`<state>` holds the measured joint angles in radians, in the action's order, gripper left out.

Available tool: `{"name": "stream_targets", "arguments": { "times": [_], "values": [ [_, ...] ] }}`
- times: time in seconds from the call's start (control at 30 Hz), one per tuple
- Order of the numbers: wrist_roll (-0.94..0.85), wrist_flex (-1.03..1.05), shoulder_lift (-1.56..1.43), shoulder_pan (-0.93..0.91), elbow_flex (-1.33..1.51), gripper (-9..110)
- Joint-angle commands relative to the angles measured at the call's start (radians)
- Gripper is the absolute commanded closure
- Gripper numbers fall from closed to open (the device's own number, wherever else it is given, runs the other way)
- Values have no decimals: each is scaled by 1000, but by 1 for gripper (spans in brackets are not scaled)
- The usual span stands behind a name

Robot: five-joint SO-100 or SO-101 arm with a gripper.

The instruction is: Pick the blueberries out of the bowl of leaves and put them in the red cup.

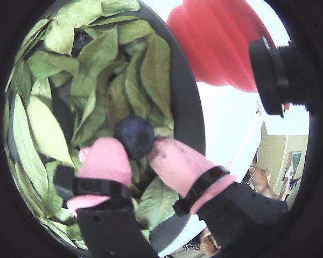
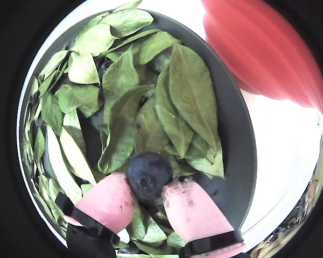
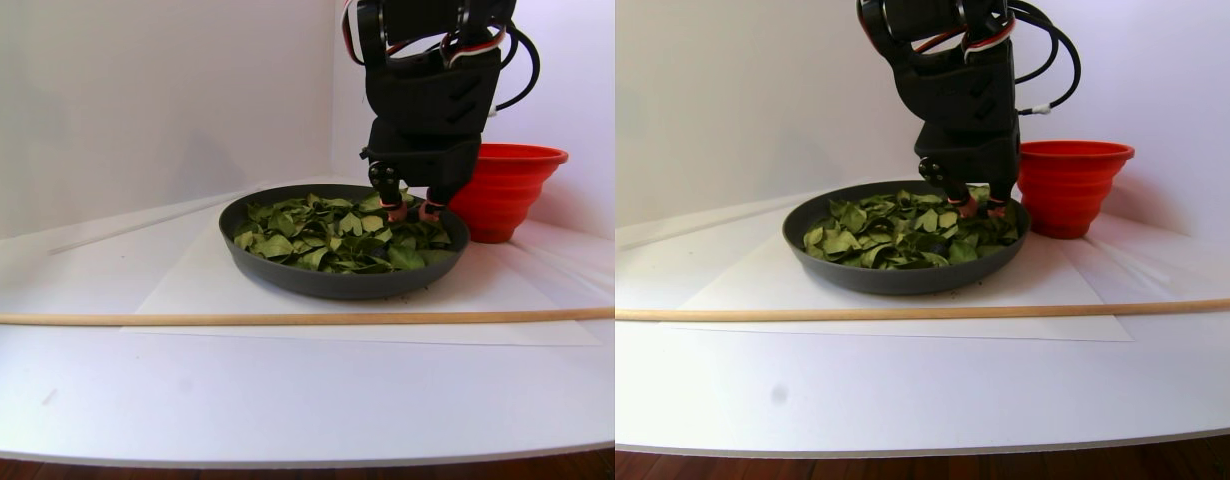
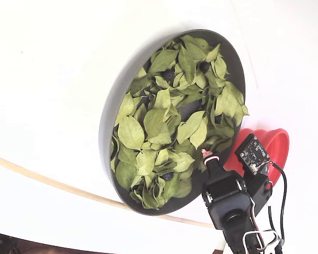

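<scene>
So the gripper (image 1: pixel 135 152) has its two pink fingertips (image 2: pixel 109 200) pinched onto one blueberry (image 1: pixel 134 136), held right at the very tips, above the leaves (image 2: pixel 189 97) on the side of the bowl (image 2: pixel 238 140) nearest the red cup (image 1: pixel 218 40). In both wrist views the berry sits between the pads with most of it sticking out past them (not a deep hold at all).

My take on doing this bit well: keep the squeeze steady, lift straight up so no leaf gets dragged along, then swing over the cup's rim before letting go. The cup is just beside the bowl, almost touching it in the stereo pair view, so it's a short hop. A round berry held by the tips can pop out if the pinch eases or the wrist jerks, I reckon.

As for orientation, the berry is basically a ball, so no real long axis to speak of. The cup stands upright with its wide mouth facing up. Other berries (image 4: pixel 168 75) peek through the leaves in the fixed view.
</scene>
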<state>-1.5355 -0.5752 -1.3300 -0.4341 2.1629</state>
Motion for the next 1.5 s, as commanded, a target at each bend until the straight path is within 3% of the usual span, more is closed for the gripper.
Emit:
{"name": "stream_targets", "arguments": {
  "times": [0.0,1.47],
  "values": [
    [-20,12,-124,-14,3,92],
    [-115,334,-492,-32,49,92]
  ]
}}
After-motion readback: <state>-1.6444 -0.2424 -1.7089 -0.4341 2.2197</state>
